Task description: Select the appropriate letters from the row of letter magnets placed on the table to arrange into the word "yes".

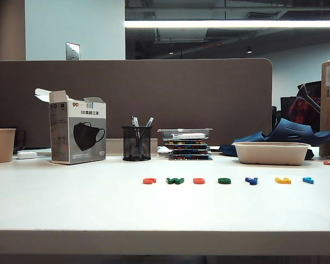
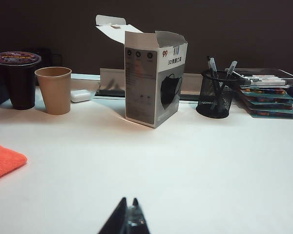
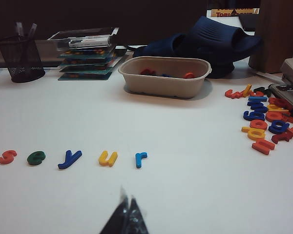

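You haven't started: y point(image 3: 69, 159), e point(image 3: 36, 157), s point(image 3: 7, 156) sit in the row ahead of your clenched right gripper point(image 3: 126, 207); left gripper point(image 2: 128, 207) clenched, empty.

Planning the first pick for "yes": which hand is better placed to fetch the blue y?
Right. The right hand, shut, faces the blue y in the letter row. The left hand, shut, faces the mask box and paper cup; no letters show there.

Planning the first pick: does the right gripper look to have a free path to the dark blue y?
Probably yes. The right gripper, shut, hangs back from the row, and only bare table lies between it and the dark blue y.
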Controlling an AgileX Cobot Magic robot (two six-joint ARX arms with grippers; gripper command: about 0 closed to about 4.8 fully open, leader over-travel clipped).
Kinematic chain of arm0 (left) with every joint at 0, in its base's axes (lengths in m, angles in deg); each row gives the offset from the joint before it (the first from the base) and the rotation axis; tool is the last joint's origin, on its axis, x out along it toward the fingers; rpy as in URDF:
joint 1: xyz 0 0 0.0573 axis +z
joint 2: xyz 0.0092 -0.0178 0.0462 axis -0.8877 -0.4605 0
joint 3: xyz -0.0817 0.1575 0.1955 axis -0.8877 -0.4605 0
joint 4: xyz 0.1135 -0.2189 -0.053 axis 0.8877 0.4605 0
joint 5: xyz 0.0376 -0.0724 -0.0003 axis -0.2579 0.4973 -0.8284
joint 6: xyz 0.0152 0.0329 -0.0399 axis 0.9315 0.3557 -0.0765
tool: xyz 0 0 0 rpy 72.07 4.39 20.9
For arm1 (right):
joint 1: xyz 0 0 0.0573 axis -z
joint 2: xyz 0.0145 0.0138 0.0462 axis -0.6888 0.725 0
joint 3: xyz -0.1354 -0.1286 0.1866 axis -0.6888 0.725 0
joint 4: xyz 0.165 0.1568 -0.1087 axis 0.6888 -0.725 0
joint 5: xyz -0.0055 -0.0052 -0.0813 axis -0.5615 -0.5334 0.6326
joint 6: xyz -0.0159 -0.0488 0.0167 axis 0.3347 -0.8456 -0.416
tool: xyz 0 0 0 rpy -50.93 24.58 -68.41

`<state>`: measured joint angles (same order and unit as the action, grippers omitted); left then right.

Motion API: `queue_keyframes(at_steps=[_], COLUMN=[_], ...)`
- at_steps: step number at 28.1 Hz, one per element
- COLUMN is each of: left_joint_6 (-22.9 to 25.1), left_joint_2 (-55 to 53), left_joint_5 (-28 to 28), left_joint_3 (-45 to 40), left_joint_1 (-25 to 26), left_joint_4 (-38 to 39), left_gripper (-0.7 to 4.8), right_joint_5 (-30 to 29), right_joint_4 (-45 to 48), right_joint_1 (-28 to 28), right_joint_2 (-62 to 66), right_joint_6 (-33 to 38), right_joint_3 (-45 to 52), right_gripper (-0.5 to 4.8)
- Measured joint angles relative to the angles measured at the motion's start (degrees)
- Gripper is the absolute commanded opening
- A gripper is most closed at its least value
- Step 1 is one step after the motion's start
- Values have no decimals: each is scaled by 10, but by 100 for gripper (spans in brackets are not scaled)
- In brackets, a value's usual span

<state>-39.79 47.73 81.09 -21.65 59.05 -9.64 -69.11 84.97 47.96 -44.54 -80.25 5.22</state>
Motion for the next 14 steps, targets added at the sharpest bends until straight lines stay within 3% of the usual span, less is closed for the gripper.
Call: queue_keyframes(at_steps=[14], left_joint_6=[-7], left_joint_2=[0], left_joint_5=[0], left_joint_3=[2], left_joint_1=[0], left_joint_4=[-17], left_gripper=[-5], right_joint_5=[0], right_joint_4=[0], right_joint_1=[0], right_joint_2=[0], right_joint_6=[0], right_joint_3=[0], right_gripper=[-1])
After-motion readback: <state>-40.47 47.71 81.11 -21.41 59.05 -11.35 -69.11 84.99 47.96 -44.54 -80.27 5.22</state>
